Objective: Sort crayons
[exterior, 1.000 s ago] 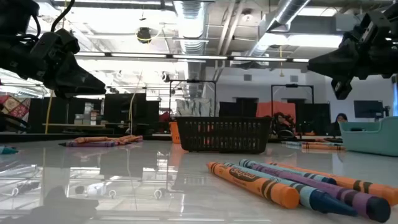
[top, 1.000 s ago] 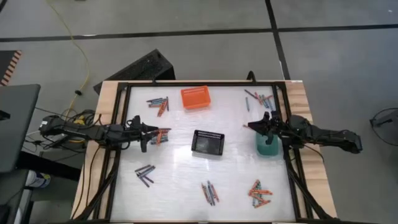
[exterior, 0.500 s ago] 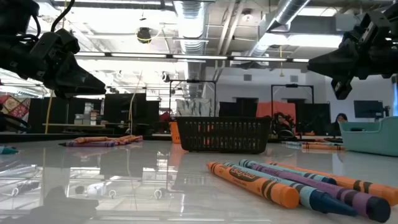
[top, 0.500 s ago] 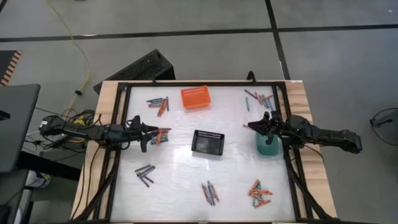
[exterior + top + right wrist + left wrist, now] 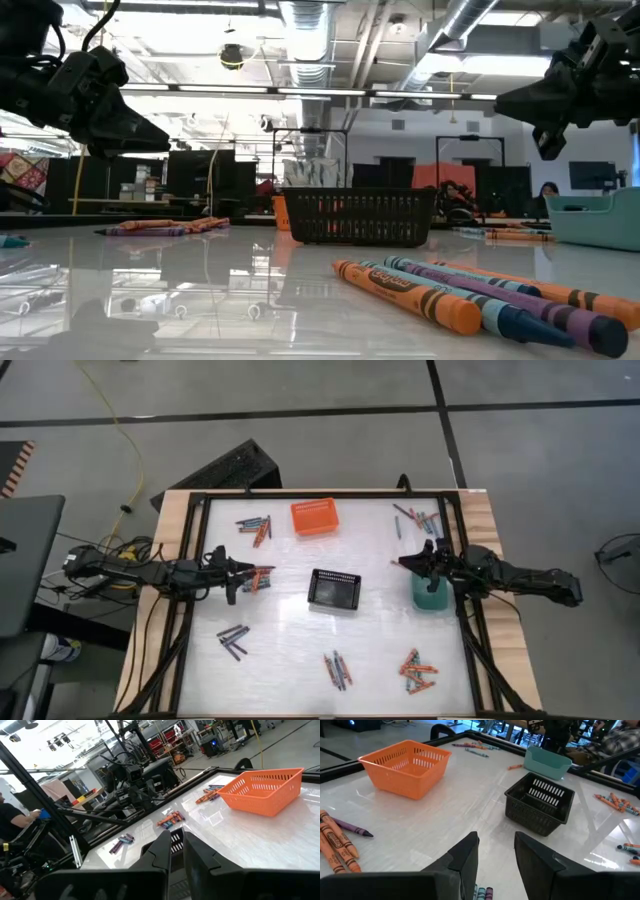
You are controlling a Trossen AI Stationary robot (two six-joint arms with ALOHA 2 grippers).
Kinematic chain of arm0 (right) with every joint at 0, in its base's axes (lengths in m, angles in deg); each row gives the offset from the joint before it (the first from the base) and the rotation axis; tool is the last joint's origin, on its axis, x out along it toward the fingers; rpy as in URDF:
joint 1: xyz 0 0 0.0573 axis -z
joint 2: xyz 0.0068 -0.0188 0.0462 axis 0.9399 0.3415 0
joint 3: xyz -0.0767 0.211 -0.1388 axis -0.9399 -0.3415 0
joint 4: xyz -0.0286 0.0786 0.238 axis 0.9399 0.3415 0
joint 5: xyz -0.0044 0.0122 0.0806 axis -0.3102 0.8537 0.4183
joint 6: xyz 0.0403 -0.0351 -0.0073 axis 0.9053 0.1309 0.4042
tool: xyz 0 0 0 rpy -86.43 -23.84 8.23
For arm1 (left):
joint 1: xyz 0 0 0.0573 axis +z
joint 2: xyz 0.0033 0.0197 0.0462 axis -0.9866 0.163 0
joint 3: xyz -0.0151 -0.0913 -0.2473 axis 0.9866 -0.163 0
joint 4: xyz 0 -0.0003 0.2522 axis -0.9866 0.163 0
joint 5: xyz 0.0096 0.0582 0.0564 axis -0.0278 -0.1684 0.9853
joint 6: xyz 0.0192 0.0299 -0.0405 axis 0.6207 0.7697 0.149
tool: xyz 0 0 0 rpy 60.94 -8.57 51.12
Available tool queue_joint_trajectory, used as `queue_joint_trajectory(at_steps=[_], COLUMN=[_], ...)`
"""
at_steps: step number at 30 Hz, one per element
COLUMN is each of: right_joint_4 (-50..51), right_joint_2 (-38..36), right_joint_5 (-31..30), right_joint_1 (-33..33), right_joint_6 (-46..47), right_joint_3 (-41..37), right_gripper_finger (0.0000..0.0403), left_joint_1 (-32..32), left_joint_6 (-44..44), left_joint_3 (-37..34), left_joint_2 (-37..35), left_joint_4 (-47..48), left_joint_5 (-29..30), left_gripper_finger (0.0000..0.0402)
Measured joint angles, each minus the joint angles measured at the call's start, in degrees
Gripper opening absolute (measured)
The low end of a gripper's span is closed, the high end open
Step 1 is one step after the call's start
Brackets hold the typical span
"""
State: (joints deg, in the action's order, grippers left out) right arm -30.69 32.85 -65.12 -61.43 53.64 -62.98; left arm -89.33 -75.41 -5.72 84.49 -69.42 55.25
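From the high view I counted three baskets, an orange basket (image 5: 314, 516), a black basket (image 5: 334, 589) and a teal basket (image 5: 430, 598), plus six loose clusters of crayons (image 5: 254, 528) spread around the white table (image 5: 380, 640). The left gripper (image 5: 250, 571) hovered over the cluster at the table's left side; the right gripper (image 5: 407, 562) sat just beside the teal basket. In the low view, about four crayons lay closest to the camera, thin paper-wrapped sticks in orange, teal and purple, with the black basket behind them. In the left wrist view my fingers (image 5: 466, 857) stood parted with nothing between them, teal and purple crayon ends below. In the right wrist view the fingers (image 5: 162, 846) showed only a narrow gap and held nothing I could see.
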Motion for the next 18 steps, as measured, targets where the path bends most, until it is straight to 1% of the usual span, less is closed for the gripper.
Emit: queue_joint_trajectory(at_steps=[8, 14, 16, 18], right_joint_4=[0.03, 0.03, 0.02, 0.02], right_joint_2=[-0.02, -0.02, -0.02, -0.02], right_joint_5=[0.01, 0.0, 0.0, 0.0], right_joint_1=[0.01, 0.2, 0.17, 0.17], right_joint_6=[-0.96, -23.41, -27.25, -28.82], right_joint_3=[0.0, 0.0, 0.0, 0.0], right_gripper_finger=[0.0056, 0.0056, 0.0056, 0.0056], left_joint_1=[0.01, 0.01, 0.01, 0.02], left_joint_6=[0.0, 0.0, 0.0, 0.0], left_joint_3=[0.0, 0.0, 0.0, 0.0], left_joint_2=[-0.01, -0.01, -0.01, -0.02], left_joint_4=[0.0, 0.0, 0.01, 0.0], left_joint_5=[0.0, 0.0, 0.0, 0.0], left_gripper_finger=[0.0116, 0.0116, 0.0116, 0.0116])
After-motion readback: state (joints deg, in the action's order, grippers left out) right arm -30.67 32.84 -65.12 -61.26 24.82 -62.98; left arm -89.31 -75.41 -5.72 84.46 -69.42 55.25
